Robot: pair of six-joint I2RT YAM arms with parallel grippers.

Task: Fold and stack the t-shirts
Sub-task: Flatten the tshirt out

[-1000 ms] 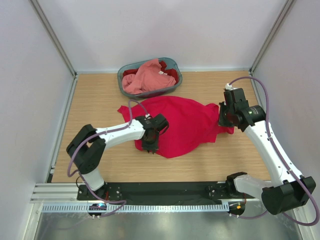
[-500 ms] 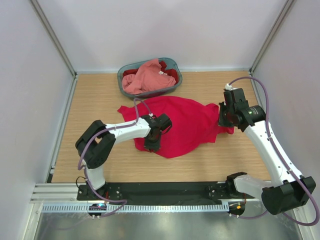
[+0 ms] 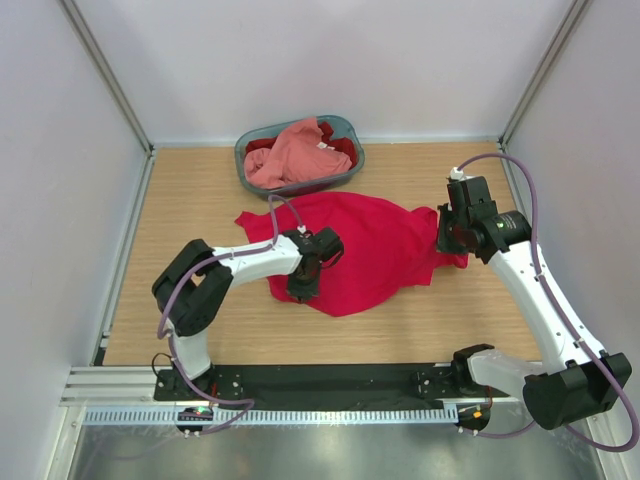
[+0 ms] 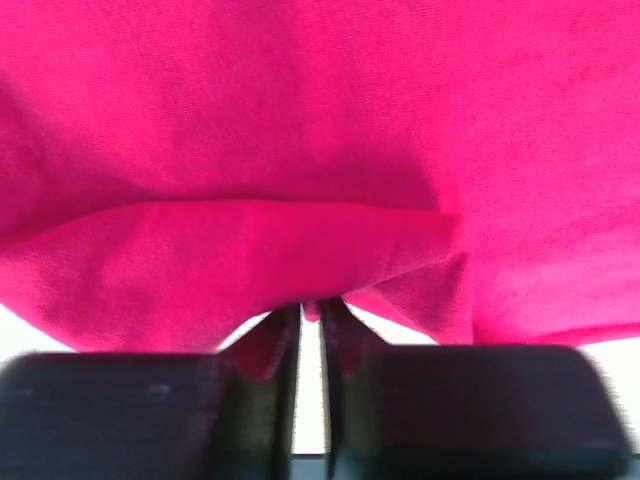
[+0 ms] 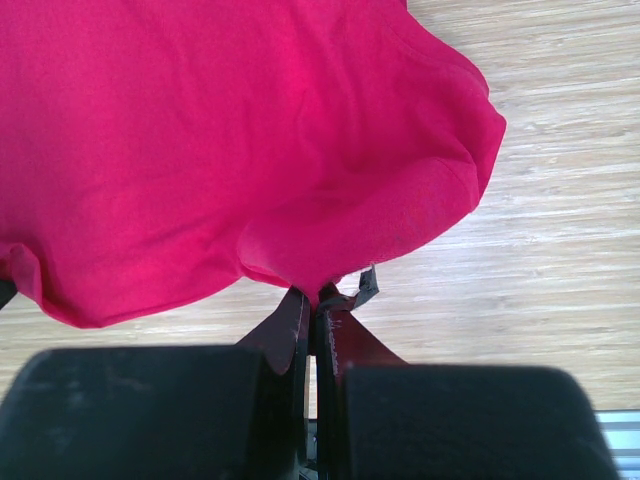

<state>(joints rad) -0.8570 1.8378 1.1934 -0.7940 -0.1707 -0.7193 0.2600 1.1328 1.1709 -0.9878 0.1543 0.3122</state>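
A crimson t-shirt (image 3: 370, 250) lies rumpled and only partly spread on the wooden tabletop (image 3: 232, 320), roughly in the middle, with its far edge near a grey-blue oval basket (image 3: 243, 165). The basket holds a salmon pink t-shirt (image 3: 285, 155) and a darker red t-shirt (image 3: 345, 147). The left fingers (image 4: 294, 332) sit at the crimson shirt's near left edge. They are drawn almost together, with only a small tuck of cloth between their tips, just under a folded-over flap. The right fingers (image 5: 300, 322) are pressed together on a bunched corner at the shirt's right end, where a small dark tag pokes out. The main risk is the left hold. It looks shallow, so a lift or sideways pull could slide that thin tuck out and drop that side back in a heap. Because the flap is doubled over there, the left fingers may also have taken two layers, or the wrong layer. If so, the shirt would open twisted rather than flat. The right pinch gathers a wad of cloth rather than a clean hem, so spreading the arms apart could stretch the fabric unevenly or pull the corner free. Dragging the shirt toward the far side might also bring its edge against the basket and catch there. No shirt is folded yet, so a poor spread now would probably make the first fold untidy.
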